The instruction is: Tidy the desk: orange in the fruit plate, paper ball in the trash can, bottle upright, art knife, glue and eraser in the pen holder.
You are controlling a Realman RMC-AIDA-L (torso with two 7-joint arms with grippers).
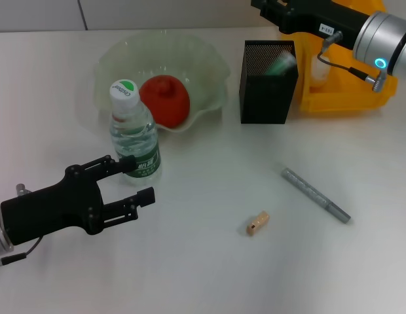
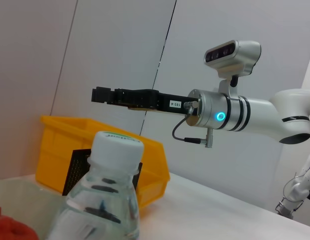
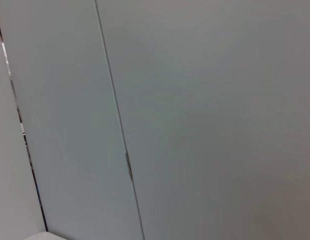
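Bottle (image 1: 134,131) upright on the white desk (image 1: 203,261), just in front of the fruit plate (image 1: 209,72), white-and-green cap up. We note the left gripper (image 1: 136,180) low at the desk's near left, its black fingers (image 1: 101,167) spread wide; the upper fingertip sits at the bottle's label, touching or nearly so, while the lower finger reaches out to the near side of the bottle's base, apart from it. The jaws are not clamped on the bottle. In the left wrist view the bottle's cap and shoulder fill the near foreground. We see the orange (image 1: 165,99) already lying in the fruit plate, right behind the bottle. The pen holder (image 1: 267,85) stands to the right of the plate, with something green and white showing inside its mesh; the yellow trash can (image 1: 340,91) is beside it, touching or nearly so. On the open desk lie the eraser (image 1: 258,223) and, further right and well apart from both grippers, the grey art knife (image 1: 315,194), lying at a slant. The right gripper (image 2: 101,95) hangs in the air above the trash can and pen holder; from the side we cannot tell how its fingers are set.
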